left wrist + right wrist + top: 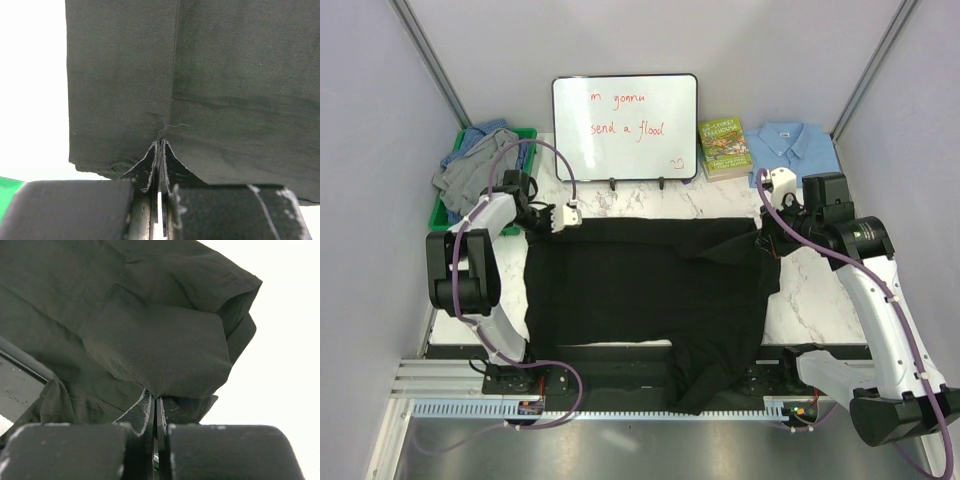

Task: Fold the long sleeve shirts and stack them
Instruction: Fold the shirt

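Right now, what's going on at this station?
Both arms have the black shirt spread across the table. The left claw is shut on its far-left edge and the right claw is shut on a bunched fold at its far-right edge. Part of the shirt hangs over the near edge. A folded light blue shirt lies at the far right. Grey and blue shirts wait in the green bin at far left.

Setting was a robotics lab test cell: plain pale panel walls (370,150) enclosed a marble-patterned counter (810,300); left arm (460,275) and right arm (875,300) were mounted on a metal rail (425,380); a hand-lettered whiteboard (625,128) stood at the back.
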`<action>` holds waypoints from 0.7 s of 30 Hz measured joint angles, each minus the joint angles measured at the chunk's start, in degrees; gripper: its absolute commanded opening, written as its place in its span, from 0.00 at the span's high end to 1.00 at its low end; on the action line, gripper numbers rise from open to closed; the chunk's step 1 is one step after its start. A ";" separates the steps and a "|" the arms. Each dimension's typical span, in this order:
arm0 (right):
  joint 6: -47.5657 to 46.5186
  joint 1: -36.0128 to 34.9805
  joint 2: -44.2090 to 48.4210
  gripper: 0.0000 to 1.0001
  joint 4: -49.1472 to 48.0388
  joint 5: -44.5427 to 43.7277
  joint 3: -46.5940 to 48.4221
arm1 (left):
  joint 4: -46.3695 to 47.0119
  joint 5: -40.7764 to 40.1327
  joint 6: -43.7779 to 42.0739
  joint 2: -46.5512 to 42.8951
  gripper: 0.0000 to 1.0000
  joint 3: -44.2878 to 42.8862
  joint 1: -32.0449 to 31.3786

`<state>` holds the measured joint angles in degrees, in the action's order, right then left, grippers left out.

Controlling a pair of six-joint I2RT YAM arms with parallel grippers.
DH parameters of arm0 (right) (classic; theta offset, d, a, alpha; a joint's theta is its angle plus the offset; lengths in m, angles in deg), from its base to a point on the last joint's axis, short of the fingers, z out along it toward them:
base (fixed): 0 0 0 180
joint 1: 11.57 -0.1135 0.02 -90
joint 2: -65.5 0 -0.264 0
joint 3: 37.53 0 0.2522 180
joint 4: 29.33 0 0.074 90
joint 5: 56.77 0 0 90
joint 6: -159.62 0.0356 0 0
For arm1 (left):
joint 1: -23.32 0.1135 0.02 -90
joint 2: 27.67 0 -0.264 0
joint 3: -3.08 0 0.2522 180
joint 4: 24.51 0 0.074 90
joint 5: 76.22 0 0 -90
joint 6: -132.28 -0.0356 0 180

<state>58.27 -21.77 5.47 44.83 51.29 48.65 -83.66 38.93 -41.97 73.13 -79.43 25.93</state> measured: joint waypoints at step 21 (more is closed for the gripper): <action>-0.76 0.00 -1.86 1.00 -1.22 -3.28 6.36 | -5.57 0.39 -0.11 -0.37 0.96 -1.79 0.00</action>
<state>57.50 -21.77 3.61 43.60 48.01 55.01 -89.23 39.32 -42.08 72.76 -81.23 25.93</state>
